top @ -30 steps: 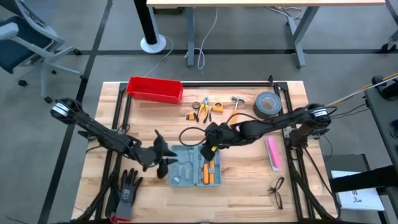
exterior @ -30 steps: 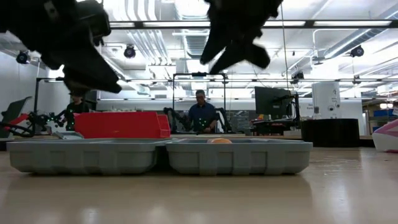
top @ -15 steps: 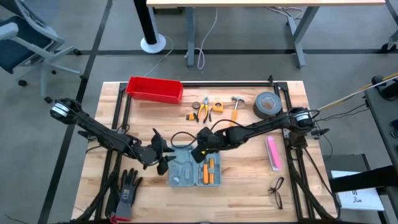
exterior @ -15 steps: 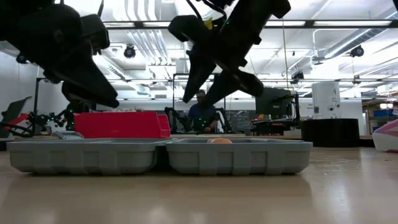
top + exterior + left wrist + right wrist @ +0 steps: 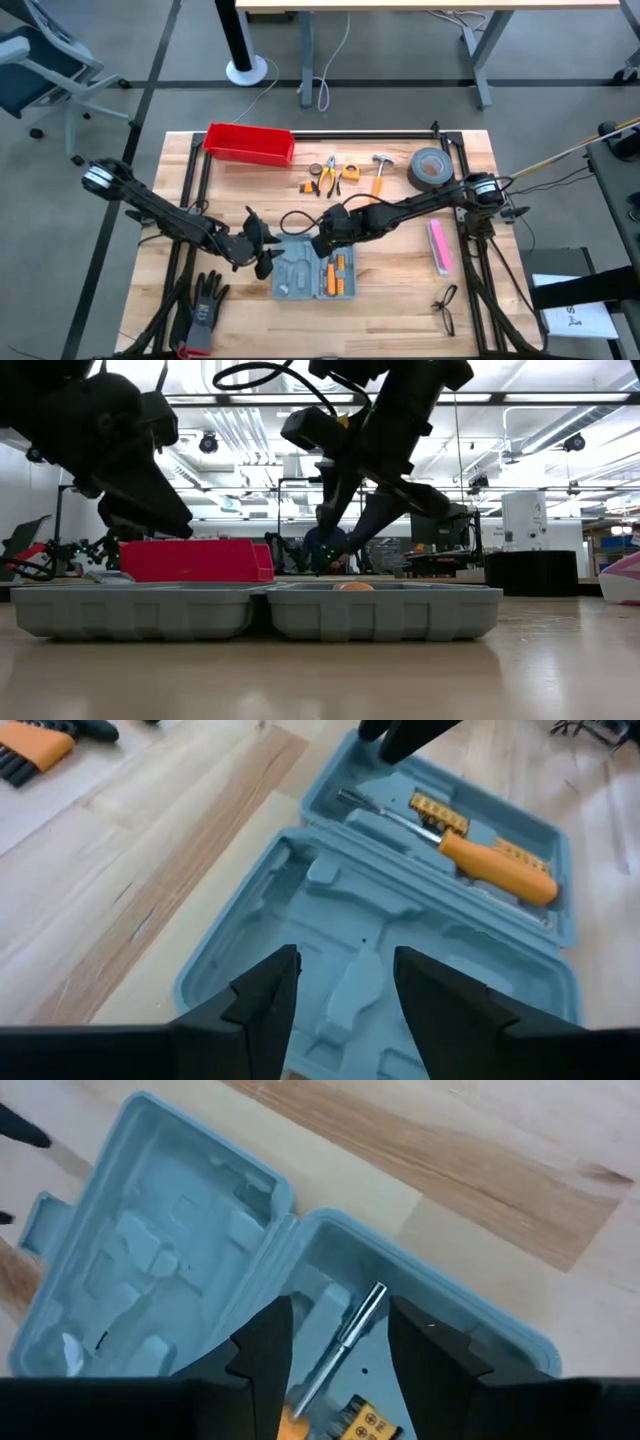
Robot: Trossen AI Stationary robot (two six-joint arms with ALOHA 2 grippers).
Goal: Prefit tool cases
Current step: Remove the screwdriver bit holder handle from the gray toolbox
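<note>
The grey-blue tool case (image 5: 296, 276) lies open and flat on the wooden table, both halves facing up. Its right half holds an orange-handled screwdriver (image 5: 486, 866) and an orange bit holder (image 5: 440, 813); its left half (image 5: 350, 950) is bare moulding. My left gripper (image 5: 262, 256) hovers open over the case's left edge, its fingers (image 5: 262, 1003) apart above the bare half. My right gripper (image 5: 322, 243) hangs open over the far part of the right half, one finger (image 5: 262, 1352) on either side of the screwdriver's metal shaft (image 5: 358, 1318) and above it. In the low view both grippers stand clear of the case rim (image 5: 260, 592).
A red bin (image 5: 248, 143) stands at the far left. Pliers (image 5: 325, 176), a hammer (image 5: 380, 170) and a tape roll (image 5: 430, 168) lie beyond the case. A pink object (image 5: 438, 245) and glasses (image 5: 445, 308) lie to the right, a black glove (image 5: 205, 305) at the near left.
My right gripper has come down to just over the case's right half, rolling its wrist as it sank. The case has not moved.
</note>
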